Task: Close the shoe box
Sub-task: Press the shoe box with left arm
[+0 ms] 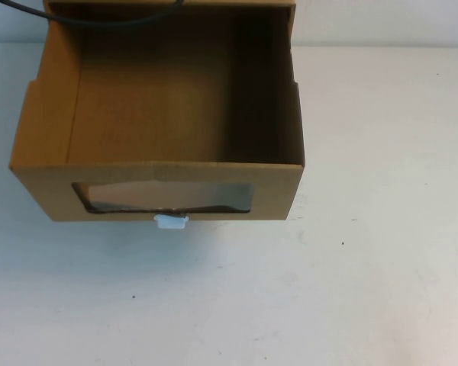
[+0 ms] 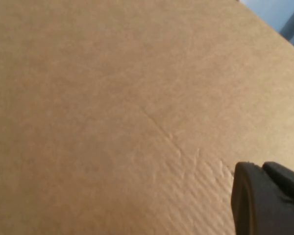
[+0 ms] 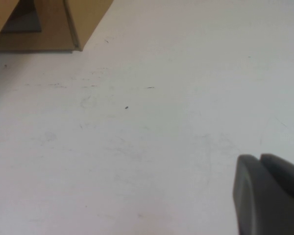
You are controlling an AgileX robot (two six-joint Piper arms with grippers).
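The shoe box (image 1: 278, 191) is brown cardboard and stands at the far left-centre of the white table. Its drawer is slid out toward me and its inside is empty. The front has a wide clear window (image 1: 168, 197) with a small white pull tab (image 1: 170, 222) below it. Neither arm shows in the high view. My left gripper (image 2: 259, 167) is shut and empty, close against a flat cardboard face of the box (image 2: 112, 98). My right gripper (image 3: 258, 158) is shut and empty above bare table, with a corner of the box (image 3: 63, 24) some way off.
A black cable (image 1: 99, 19) crosses the far top edge of the box. The white table (image 1: 366, 267) spreads in front of and to the right of the box.
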